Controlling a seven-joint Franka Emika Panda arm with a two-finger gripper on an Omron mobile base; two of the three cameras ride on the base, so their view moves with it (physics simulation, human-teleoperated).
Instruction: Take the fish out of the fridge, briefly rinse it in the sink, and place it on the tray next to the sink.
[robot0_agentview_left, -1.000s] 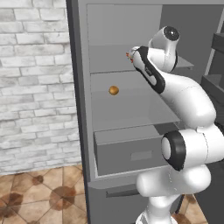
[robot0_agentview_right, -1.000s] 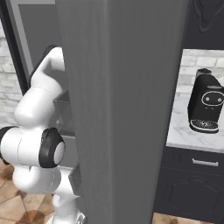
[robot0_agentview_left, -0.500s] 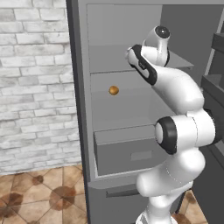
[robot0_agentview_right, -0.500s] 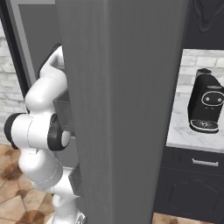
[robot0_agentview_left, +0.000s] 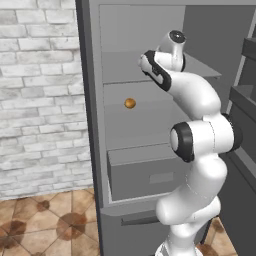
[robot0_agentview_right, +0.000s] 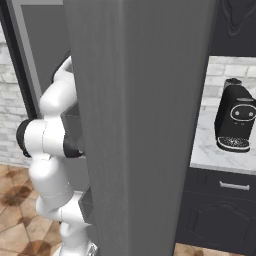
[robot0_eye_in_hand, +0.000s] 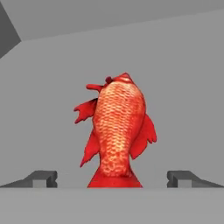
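The fridge stands open just right of the brick wall. On a middle shelf inside it sits a round ball, with the drawer below. On the shelf above the ball the arm's hand reaches in — there the fish lies between the gripper fingertips. Right of the fridge, a coffee machine stands on the counter.
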